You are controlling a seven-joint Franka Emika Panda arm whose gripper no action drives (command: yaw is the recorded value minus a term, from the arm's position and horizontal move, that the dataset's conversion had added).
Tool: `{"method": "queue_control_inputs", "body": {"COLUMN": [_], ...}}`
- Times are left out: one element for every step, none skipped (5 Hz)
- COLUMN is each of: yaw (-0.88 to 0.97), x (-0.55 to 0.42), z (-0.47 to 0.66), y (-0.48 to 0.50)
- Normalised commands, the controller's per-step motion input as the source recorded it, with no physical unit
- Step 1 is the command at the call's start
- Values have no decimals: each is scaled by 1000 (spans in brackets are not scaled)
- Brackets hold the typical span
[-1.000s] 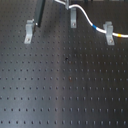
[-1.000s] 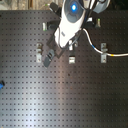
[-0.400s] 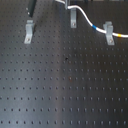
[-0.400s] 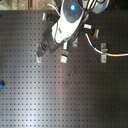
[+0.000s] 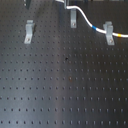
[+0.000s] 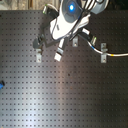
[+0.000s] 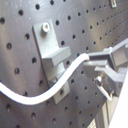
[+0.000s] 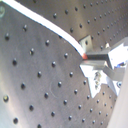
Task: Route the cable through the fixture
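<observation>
The cable [image 5: 85, 18] is a thin white cord. In the first exterior view it curves from the top middle past a blue band [image 5: 96, 28], through the right clip [image 5: 108, 31], to a yellow stretch [image 5: 122, 36]. The fixture [image 5: 73, 19], a slim straight grey clip, stands at the cable's held end. In the first wrist view the cable [image 7: 45, 94] crosses the fixture [image 7: 52, 54] beside its raised block and runs into my gripper [image 7: 96, 65], which is shut on it. The second wrist view shows the cable [image 8: 50, 29] ending at my gripper [image 8: 93, 64].
A longer slanted grey clip [image 5: 28, 31] stands at the first exterior view's left. The black perforated board [image 5: 65, 85] spreads below the clips. In the second exterior view the arm [image 6: 70, 16] hangs over the board's top middle, and a small blue object [image 6: 1, 85] lies at its left edge.
In the second exterior view the arm has turned noticeably but stayed almost in place. The cable's curve and the three clips look the same.
</observation>
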Motion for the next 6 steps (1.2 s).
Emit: {"method": "queue_control_inputs", "body": {"yaw": [985,0,637,891,394,-157], "x": [-11,-4,-96,60,4,-1], "z": [0,0,467,234,171,610], "y": [33,17,124,42,2,46]}}
